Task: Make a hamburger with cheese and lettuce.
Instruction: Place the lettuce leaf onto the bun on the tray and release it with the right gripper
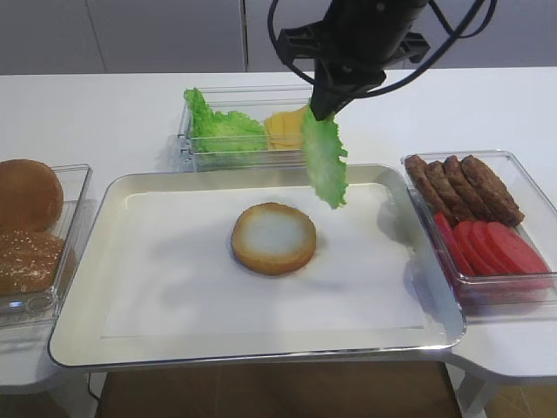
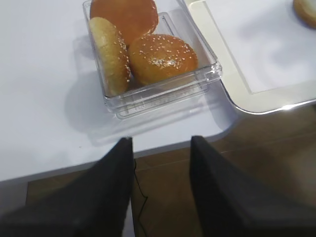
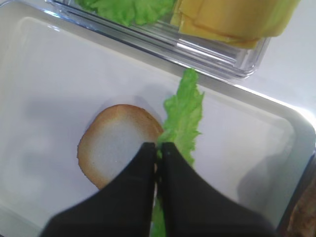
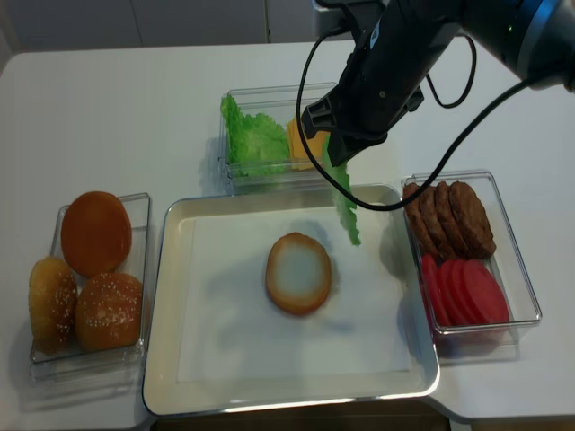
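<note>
The tray is showing a glossy, pale metal-like rim around a matt white paper liner. The clear plastic containers are glinting. The lettuce is looking ruffled and slightly waxy, the hamburger porous and matt, the cheese smooth, and the right gripper matt black.

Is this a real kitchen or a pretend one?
Probably a robot practice table set up like a sandwich counter. Clear boxes hold buns, patties and tomato slices, and the right gripper dangles lettuce over a tray.
</note>
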Available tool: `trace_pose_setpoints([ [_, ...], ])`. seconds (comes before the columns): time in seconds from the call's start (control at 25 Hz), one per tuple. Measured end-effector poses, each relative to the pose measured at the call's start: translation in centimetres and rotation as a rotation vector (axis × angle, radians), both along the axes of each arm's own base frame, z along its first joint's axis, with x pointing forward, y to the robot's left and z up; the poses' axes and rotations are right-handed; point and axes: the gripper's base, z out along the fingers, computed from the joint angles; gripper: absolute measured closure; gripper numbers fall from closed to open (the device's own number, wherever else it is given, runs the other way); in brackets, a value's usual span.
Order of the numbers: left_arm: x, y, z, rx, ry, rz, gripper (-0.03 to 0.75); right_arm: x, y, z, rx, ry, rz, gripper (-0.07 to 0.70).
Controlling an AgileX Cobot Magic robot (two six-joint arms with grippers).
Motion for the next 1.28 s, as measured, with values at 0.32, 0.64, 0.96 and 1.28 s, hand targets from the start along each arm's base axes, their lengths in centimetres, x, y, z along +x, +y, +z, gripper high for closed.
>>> trace_pose_setpoints([
  [0.32,0.0,0.0,0.0,0.0,0.0,0.0,0.427,0.5,0.3,-0.8,0.0,0.012,-0.006,0.589],
  [0.64,0.0,0.0,0.0,0.0,0.0,0.0,0.427,1.0,0.6,-1.9,0.001,0.041,-0.008,0.59],
  [0.96,0.0,0.0,0.0,0.0,0.0,0.0,0.427,1.1,0.7,-2.4,-0.005,0.066,-0.005,0.59],
  [1.28,0.0,0.0,0.0,0.0,0.0,0.0,0.427,1.0,0.6,-2.9,-0.031,0.092,0.002,0.59],
])
